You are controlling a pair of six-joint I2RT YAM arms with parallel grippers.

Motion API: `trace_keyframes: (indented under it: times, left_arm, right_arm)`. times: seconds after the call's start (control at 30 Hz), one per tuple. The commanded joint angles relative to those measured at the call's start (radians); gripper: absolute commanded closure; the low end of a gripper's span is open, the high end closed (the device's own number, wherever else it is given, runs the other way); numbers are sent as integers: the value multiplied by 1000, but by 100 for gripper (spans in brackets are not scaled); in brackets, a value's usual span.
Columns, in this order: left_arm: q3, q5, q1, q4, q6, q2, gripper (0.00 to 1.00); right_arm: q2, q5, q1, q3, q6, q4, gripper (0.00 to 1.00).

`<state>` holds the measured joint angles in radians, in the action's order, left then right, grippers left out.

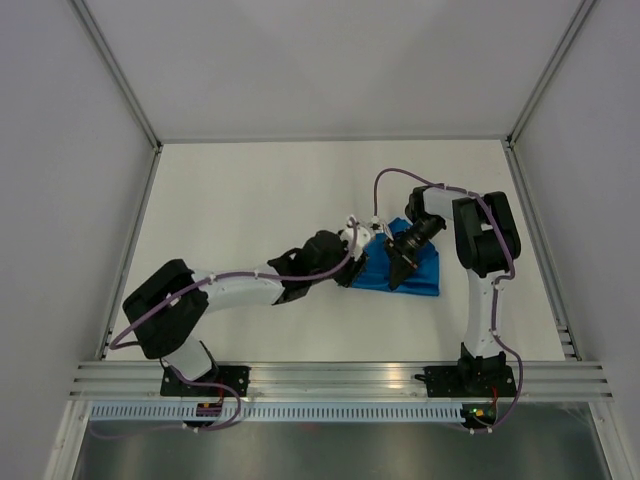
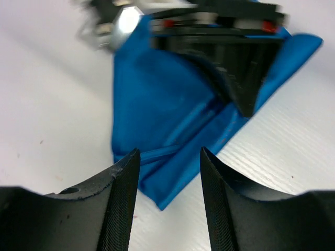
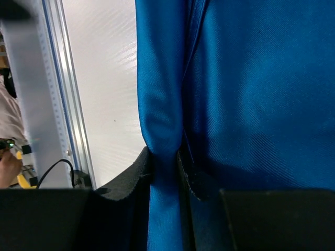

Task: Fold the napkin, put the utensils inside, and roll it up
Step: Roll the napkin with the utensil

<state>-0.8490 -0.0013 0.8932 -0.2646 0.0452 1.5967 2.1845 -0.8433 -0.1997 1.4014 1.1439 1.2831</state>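
From above, my left gripper (image 1: 352,268) sits at the left edge of the napkin (image 1: 422,272), a folded blue bundle on the white table (image 1: 250,190). My right gripper (image 1: 400,270) bears on its middle.

Through my left wrist, my jaws stand spread and grip nothing. The napkin's near corner shows in the gap between their tips.

Through my right wrist, my jaws pinch an upright fold of the napkin, and blue cloth fills the space beyond them.
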Motion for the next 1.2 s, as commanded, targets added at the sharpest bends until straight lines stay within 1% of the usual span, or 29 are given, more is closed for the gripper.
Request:
trace_keyframes:
  times: [0.0, 0.03, 0.07, 0.1, 0.17, 0.27, 0.47, 0.57, 0.67, 0.73, 0.77, 0.8, 0.87, 0.9, 0.97, 1.0, 1.03, 1.07, 1.1, 1.17]
  left_arm:
    - [-27, -195, 142, -78, -261, 61, 45]
    - [-39, -215, 168, -74, -292, 84, 45]
    - [-63, -248, 217, -70, -347, 106, 45]
    - [-74, -261, 240, -73, -375, 153, 45]
    - [-94, -287, 294, -90, -450, 196, 45]
    - [-126, -319, 338, -111, -522, 273, 44]
    - [-131, -371, 351, -238, -619, 371, 43]
    - [-131, -393, 351, -284, -643, 405, 42]
    - [-127, -372, 351, -288, -651, 420, 42]
    - [-119, -353, 351, -286, -653, 428, 45]
    - [-117, -333, 351, -280, -651, 428, 47]
    - [-116, -322, 351, -260, -650, 431, 54]
    - [-108, -289, 351, -249, -637, 431, 62]
    - [-108, -276, 349, -228, -630, 431, 68]
    - [-122, -237, 345, -190, -601, 433, 76]
    - [-125, -223, 345, -161, -593, 436, 83]
    - [-127, -203, 343, -147, -584, 436, 86]
    - [-142, -184, 337, -127, -568, 437, 90]
    - [-148, -168, 334, -84, -556, 436, 92]
    - [-163, -111, 320, -55, -529, 433, 94]
  right_arm:
    - [70, 90, 9, 25, 28, -47, 94]
    - [75, 87, 11, 30, 27, -42, 94]
    - [84, 87, 14, 39, 27, -38, 94]
    - [89, 87, 16, 42, 27, -34, 94]
    - [96, 85, 17, 50, 24, -31, 94]
    - [104, 85, 20, 59, 24, -24, 94]
    - [118, 78, 26, 74, 30, -8, 94]
    - [123, 76, 26, 77, 36, 1, 94]
    - [130, 75, 28, 84, 37, 9, 94]
    - [138, 75, 28, 91, 37, 16, 94]
    - [139, 75, 29, 91, 39, 18, 94]
    - [141, 75, 31, 94, 39, 21, 94]
    - [143, 72, 31, 96, 40, 22, 94]
    - [143, 70, 32, 96, 40, 22, 94]
    - [139, 72, 34, 96, 34, 18, 94]
    - [136, 73, 34, 94, 27, 9, 93]
    - [129, 75, 36, 88, 19, -2, 92]
    - [124, 81, 37, 85, 4, -17, 89]
    - [118, 84, 37, 82, -4, -28, 84]
    - [89, 92, 42, 64, -19, -59, 75]
